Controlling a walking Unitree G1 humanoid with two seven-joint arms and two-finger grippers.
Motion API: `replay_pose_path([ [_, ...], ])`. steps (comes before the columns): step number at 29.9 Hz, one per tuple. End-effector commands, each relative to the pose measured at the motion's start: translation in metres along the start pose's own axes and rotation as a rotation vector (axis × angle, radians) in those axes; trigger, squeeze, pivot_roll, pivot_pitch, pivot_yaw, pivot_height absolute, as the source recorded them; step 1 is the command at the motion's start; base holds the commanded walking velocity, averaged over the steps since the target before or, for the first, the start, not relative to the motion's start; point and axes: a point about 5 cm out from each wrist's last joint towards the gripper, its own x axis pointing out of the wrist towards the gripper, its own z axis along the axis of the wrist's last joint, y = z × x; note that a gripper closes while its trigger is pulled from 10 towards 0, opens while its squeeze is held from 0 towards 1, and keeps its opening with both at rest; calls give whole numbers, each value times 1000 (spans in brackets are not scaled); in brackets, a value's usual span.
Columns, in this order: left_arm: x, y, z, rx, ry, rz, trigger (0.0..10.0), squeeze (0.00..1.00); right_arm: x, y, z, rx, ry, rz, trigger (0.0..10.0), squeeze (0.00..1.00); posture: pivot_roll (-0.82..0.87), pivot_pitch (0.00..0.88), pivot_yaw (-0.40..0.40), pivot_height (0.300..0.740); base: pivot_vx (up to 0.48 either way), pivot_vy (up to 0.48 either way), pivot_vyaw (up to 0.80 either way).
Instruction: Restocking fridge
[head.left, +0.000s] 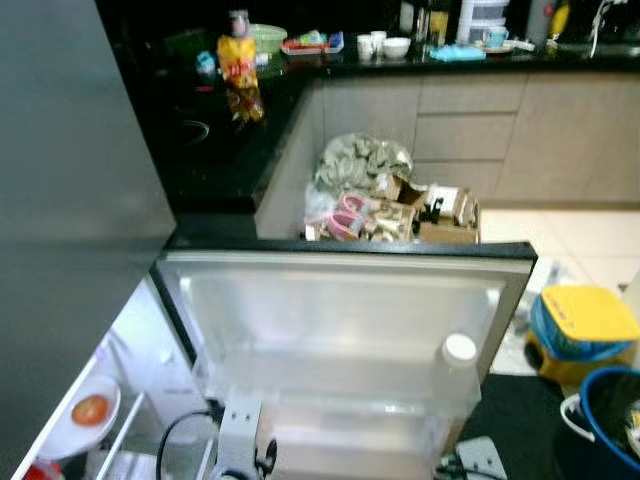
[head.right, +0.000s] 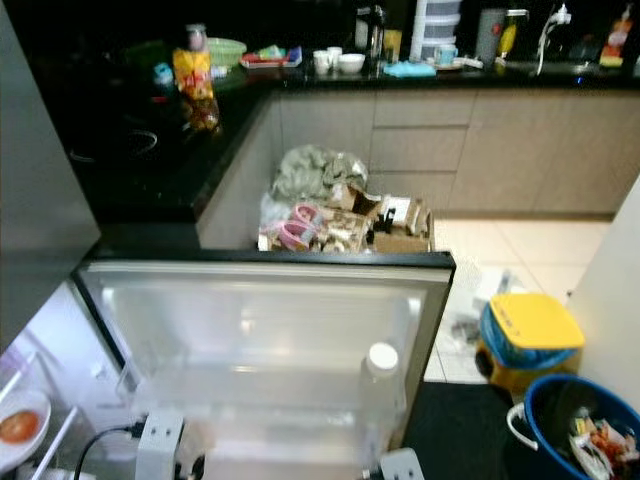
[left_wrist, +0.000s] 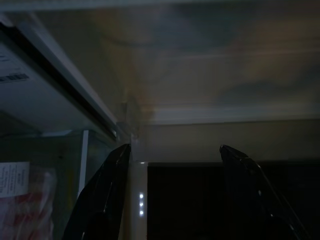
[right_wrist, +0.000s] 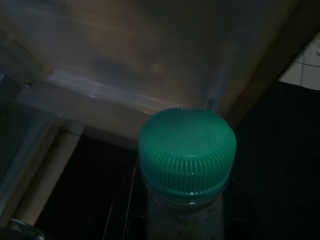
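At fridge door (head.left: 340, 300) | white-capped bottle (head.left: 459, 352) sitting in door shelf | right gripper (right_wrist: 180, 220) gripping green-capped bottle (right_wrist: 186, 150), not yet shelved | left gripper (left_wrist: 172, 195) hanging spread, empty

bottle (right_wrist: 186, 175) body cut off below cap, grip unseen | plate (head.left: 82, 417) beside fridge door (head.left: 340, 320) cut by edge | counter items tiny, unreadable

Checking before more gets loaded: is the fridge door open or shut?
Open. The fridge door is swung wide, its pale inner liner and door shelf facing the camera, with a white-capped bottle standing in that shelf.
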Motion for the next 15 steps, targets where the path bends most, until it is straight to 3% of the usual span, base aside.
replay_pose_path([
  [1, -4, -1, -9, 0, 22, -4, 10000, 0, -2, -2, -5, 15, 11, -15, 10000, 0, -83, 86, 62, 740, 0, 0, 0],
  [10, -1, -4, -6, -13, 19, -8, 10000, 0, 3, -3, 7, -2, -4, -16, 10000, 0, -89, 91, 62, 740, 0, 0, 0],
  [15, -1, -5, -5, -17, 18, -7, 10000, 0, 8, 1, 19, -4, -37, 25, 10000, 0, -90, 89, 58, 715, 0, 0, 0],
])
